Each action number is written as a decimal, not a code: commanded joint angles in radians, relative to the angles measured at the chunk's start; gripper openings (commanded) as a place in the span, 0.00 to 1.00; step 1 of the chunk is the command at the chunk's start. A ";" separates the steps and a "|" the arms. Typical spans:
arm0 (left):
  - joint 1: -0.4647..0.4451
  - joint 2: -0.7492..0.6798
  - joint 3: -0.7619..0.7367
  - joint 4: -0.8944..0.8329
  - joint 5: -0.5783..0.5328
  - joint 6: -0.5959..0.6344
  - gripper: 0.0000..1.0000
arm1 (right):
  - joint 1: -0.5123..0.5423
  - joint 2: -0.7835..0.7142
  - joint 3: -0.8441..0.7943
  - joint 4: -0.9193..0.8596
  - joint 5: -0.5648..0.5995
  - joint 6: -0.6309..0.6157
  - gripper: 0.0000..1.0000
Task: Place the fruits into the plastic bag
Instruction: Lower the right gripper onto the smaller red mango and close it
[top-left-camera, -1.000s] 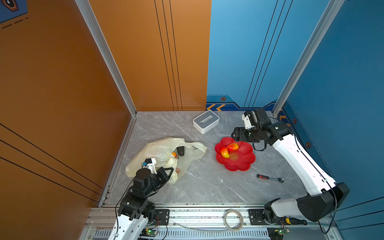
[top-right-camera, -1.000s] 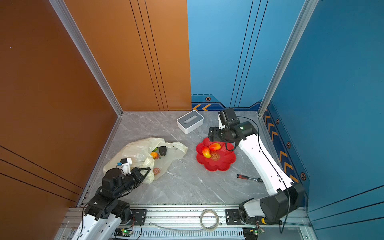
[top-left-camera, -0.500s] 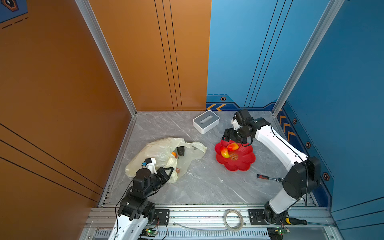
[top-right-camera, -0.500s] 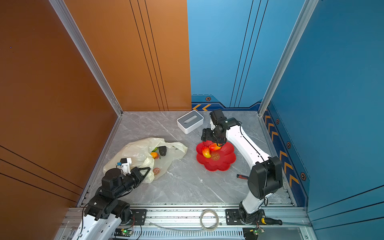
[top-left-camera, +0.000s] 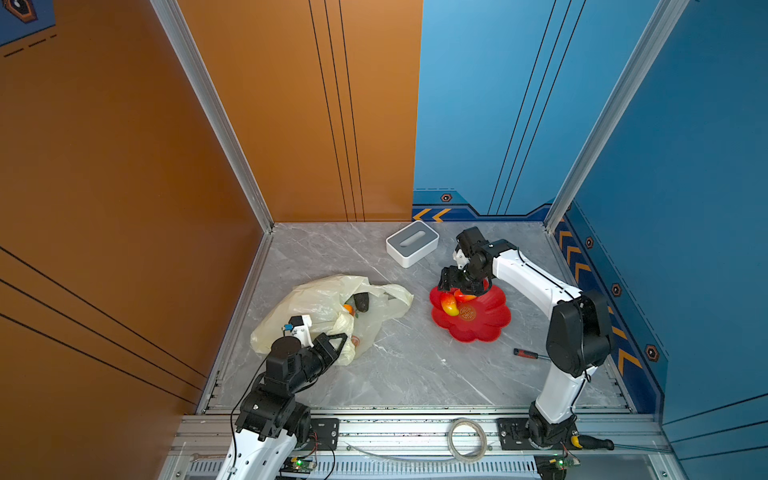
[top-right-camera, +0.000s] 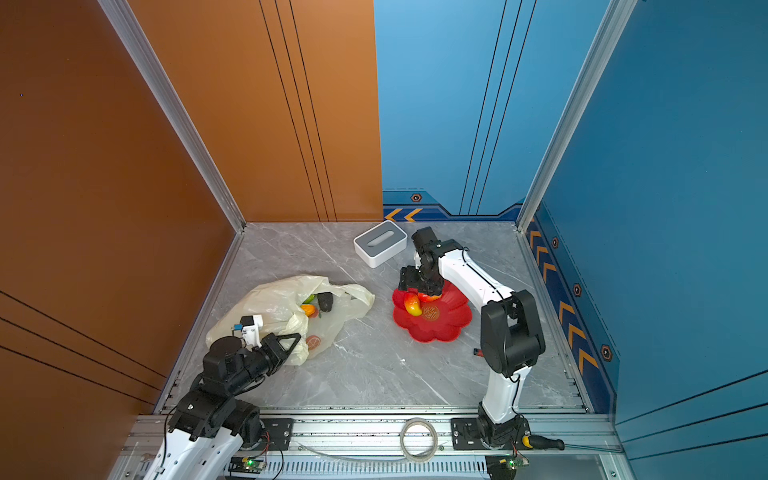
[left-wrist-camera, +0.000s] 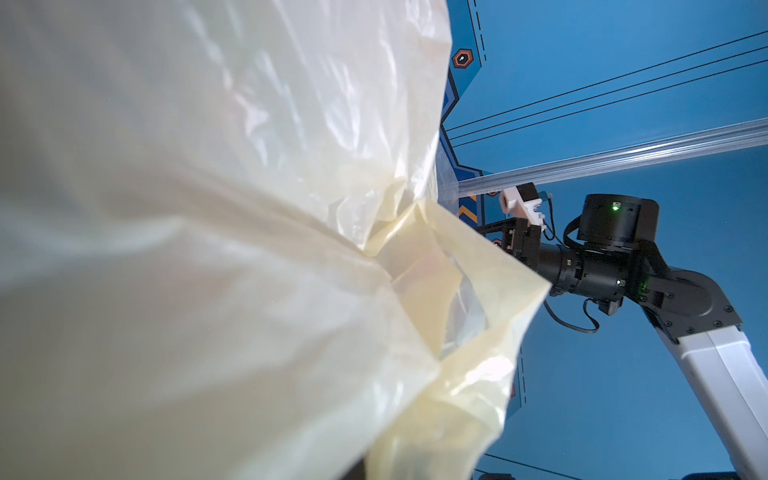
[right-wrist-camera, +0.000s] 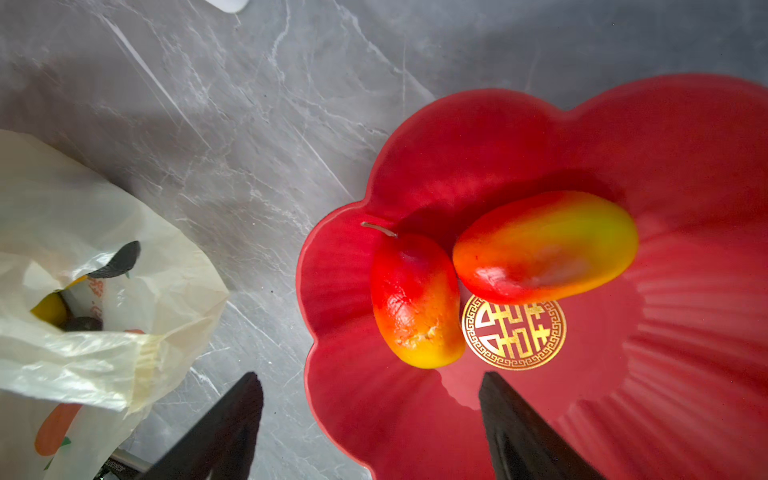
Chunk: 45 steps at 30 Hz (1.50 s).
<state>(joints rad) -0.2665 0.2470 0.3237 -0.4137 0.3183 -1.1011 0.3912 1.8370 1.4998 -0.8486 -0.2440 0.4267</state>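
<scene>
Right of centre in both top views, the right gripper (top-left-camera: 460, 286) was held spread open and empty, just above two mangoes (right-wrist-camera: 415, 299) laid side by side in the red dish (top-left-camera: 478, 330). At lower left, the left gripper (top-left-camera: 337, 340) was clenched on the rim of the bag (top-left-camera: 316, 297), in whose mouth an avocado (top-left-camera: 362, 302) was seen.

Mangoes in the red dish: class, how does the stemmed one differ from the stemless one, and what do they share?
The stemmed mango fades red to yellow; the stemless mango adds green. The stemmed mango's yellow end is chipped; the stemless mango looks intact. Both are glossy and lie in the red dish.
</scene>
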 joint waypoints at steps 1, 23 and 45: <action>0.012 0.003 -0.015 0.021 0.004 -0.003 0.00 | 0.012 0.033 -0.010 0.013 -0.009 -0.009 0.80; 0.013 0.024 -0.008 0.023 0.006 0.003 0.00 | 0.026 0.151 -0.013 0.044 0.012 -0.025 0.74; 0.013 0.014 -0.012 0.017 0.004 0.000 0.00 | 0.011 0.174 -0.067 0.080 0.007 -0.027 0.68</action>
<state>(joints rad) -0.2653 0.2695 0.3202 -0.4084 0.3183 -1.1007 0.4091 1.9919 1.4445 -0.7822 -0.2432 0.4156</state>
